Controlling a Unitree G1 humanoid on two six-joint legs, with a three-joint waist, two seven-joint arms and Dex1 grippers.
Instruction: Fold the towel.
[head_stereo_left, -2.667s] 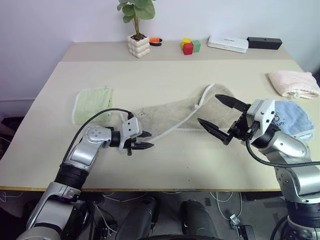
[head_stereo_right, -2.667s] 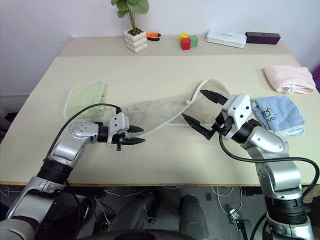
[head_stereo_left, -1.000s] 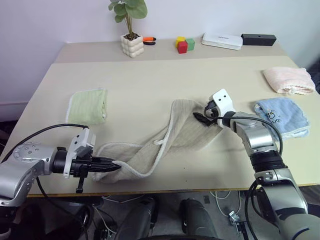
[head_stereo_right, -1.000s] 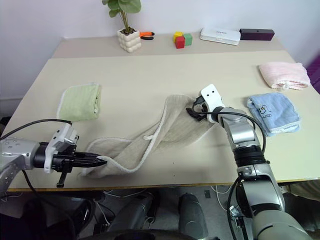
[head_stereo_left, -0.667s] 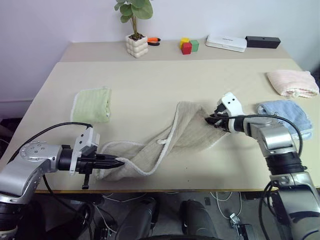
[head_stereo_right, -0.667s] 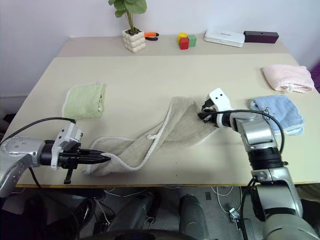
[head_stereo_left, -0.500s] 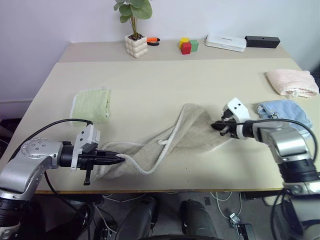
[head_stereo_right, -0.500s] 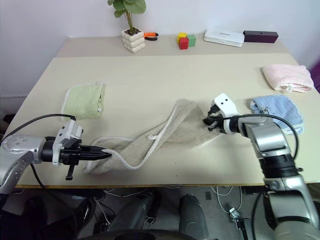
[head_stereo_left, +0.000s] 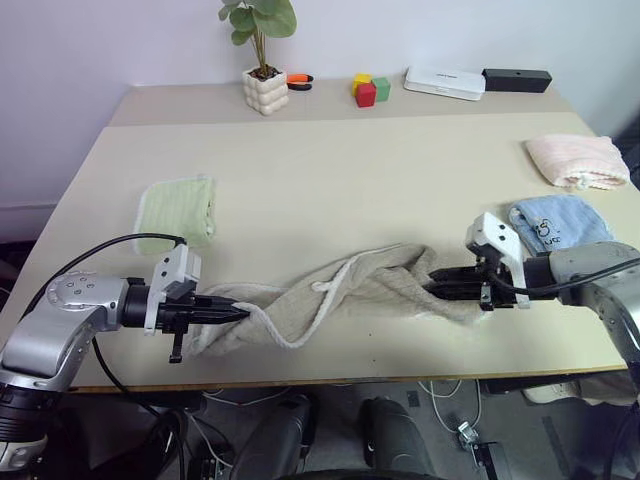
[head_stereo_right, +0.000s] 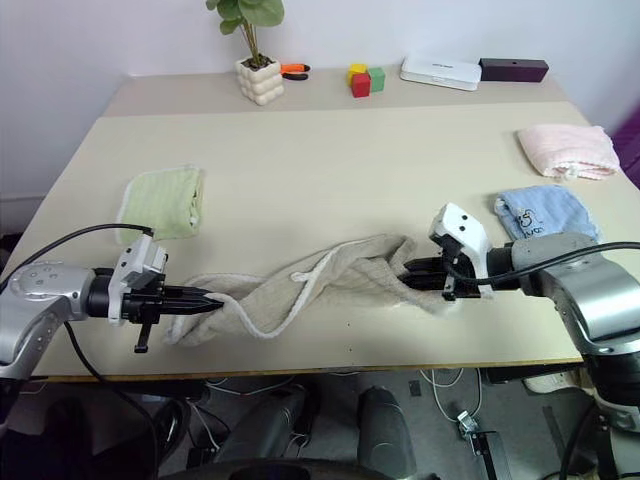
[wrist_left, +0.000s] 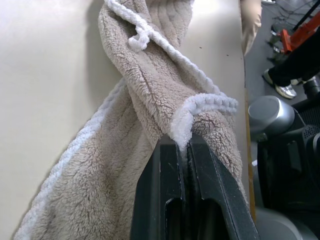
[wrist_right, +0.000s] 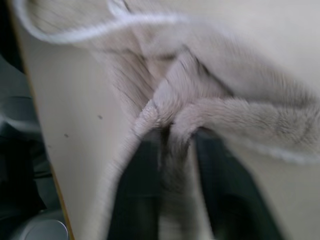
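Gripping the towel (head_stereo_left: 340, 295) at both ends, I see it lying twisted along the near table (head_stereo_left: 330, 170) edge, with no fold made yet. My left gripper (head_stereo_left: 232, 311) is clamped on its trim; my right gripper (head_stereo_right: 420, 275) has cloth bunched between its fingers. I can read no writing.

Towel (head_stereo_left: 350, 295), plush beige terry cloth with whitish corded trim, tabletop (head_stereo_left: 340, 170), smooth matt cream laminate, gripper fingers (wrist_left: 172, 200), black matt plastic, arms brushed silver metal
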